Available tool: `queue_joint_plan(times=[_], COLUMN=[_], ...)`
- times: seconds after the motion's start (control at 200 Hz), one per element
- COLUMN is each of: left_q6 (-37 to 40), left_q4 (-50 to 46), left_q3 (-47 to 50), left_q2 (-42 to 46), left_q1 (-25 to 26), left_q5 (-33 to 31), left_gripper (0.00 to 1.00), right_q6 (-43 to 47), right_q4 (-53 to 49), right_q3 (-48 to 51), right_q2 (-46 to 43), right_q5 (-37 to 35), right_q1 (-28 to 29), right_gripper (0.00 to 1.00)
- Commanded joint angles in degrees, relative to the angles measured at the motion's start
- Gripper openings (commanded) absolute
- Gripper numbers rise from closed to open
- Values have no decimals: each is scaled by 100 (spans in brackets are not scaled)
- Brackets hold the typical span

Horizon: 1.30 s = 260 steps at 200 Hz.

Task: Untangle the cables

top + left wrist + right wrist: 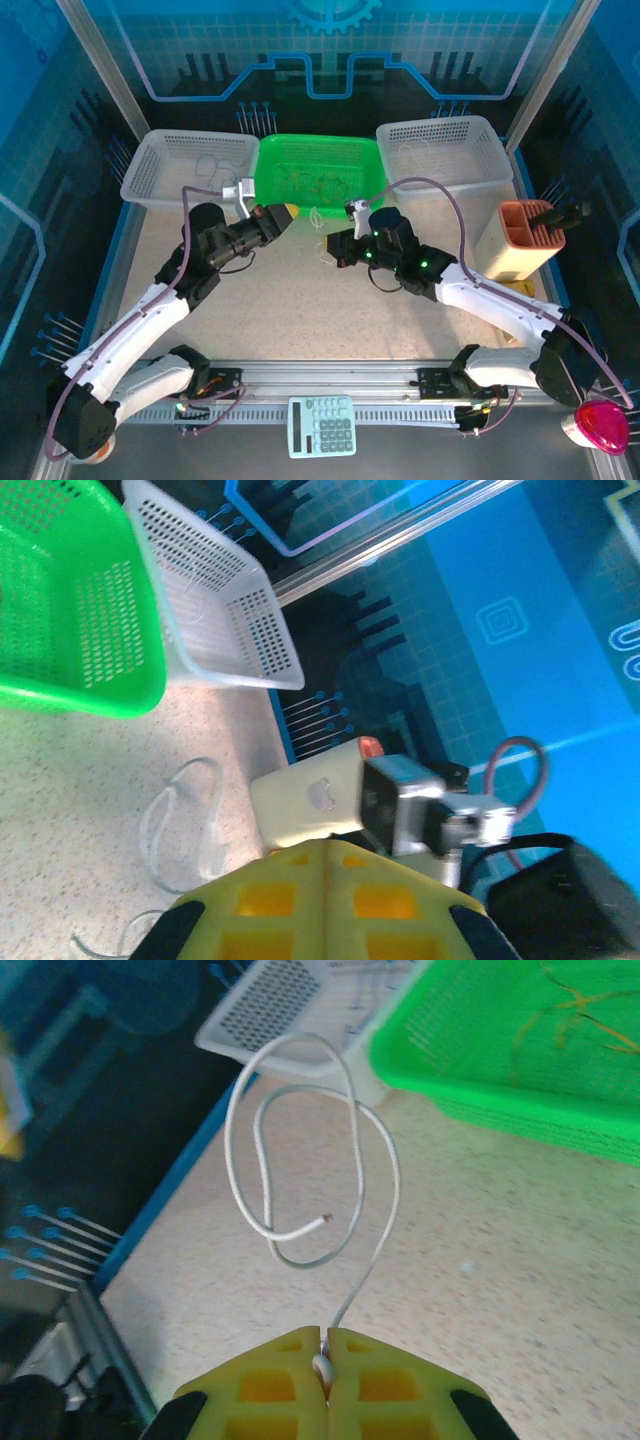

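One whitish cable (300, 1160) is looping beside the green basket (500, 1095); we are pinching its end in the right gripper (325, 1338), likely to expose the tangle, with the left gripper (325, 848) sitting shut, seemingly empty.

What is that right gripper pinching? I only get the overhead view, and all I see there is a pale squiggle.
Observer: The right gripper is shut on a whitish cable. Its wrist camera shows the cable curling up from the tips into a loose loop.
Operator: Is it knotted?
Observer: It crosses over itself, and its cut end pokes into the middle of the loop.
Operator: And the left gripper?
Observer: The left gripper is shut too. Its wrist camera shows pale cable loops beside the tips, but I can't tell whether it grips them.
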State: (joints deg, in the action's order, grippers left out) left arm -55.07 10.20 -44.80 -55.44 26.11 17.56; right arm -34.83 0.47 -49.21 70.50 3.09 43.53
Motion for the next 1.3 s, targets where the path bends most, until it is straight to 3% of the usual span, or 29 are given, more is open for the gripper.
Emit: queue_joint_plan(times=[0.0,0.035,0.185,0.3,0.425,1.12,1.296], left_q6=[188,212,134,-4,31,-52,-54], left_q4=[-103,-159,-108,172,233,544,587], left_q3=[-394,-415,-129,200,196,160,182], left_q2=[132,117,23,-14,-94,-315,-336], left_q1=[30,35,34,32,35,175,231], left_q5=[-38,-32,-49,-86,21,204,195], left_gripper=[0,0,40,55,61,52,33], right_q6=[57,50,123,215,257,249,243], right_q4=[-12,4,595,794,751,652,658], right_q3=[222,236,358,283,135,-89,-91], right_q2=[-138,-159,-316,-363,-345,-157,-100], right_q5=[-225,-206,449,894,1178,1097,1079], right_q1=[-141,-139,-138,-152,-151,139,157], right_gripper=[0,0,0,0,0,0,0])
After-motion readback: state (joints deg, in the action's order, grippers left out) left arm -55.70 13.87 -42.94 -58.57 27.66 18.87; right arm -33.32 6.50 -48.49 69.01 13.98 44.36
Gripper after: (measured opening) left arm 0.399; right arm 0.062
